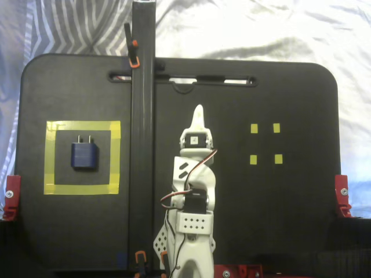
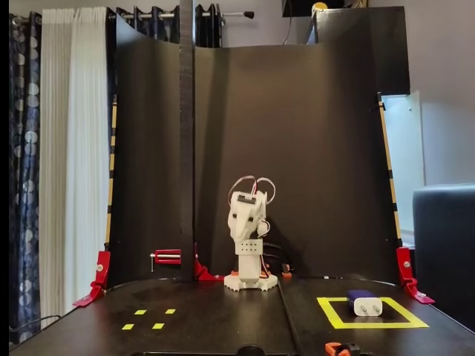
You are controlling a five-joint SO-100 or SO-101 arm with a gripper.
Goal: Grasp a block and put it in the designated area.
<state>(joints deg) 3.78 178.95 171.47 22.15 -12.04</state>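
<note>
One block [image 1: 84,155] lies flat inside the designated area [image 1: 115,156], the large yellow tape square, and it sits about midway between that square's left and right sides in the top-down fixed view, its two pale prongs pointing toward the far edge of the black board [image 1: 290,220]. In the low fixed view the same block [image 2: 364,302] rests within the yellow outline [image 2: 332,314], nearer its back strip than its front one. Well apart from the square, across a tall black post [image 1: 142,145] (clamped at both ends with orange-tipped clips), the white arm [image 1: 194,191] is folded up near the board's middle. Its gripper [image 1: 199,111] points away from the square, touching nothing, and the fingers look pressed together into a single narrow tip. Four tiny yellow tape squares [image 1: 265,143] lie farther still from the big square, on the arm's other side. Red clamps [image 1: 10,197] hold the board's corners.
</note>
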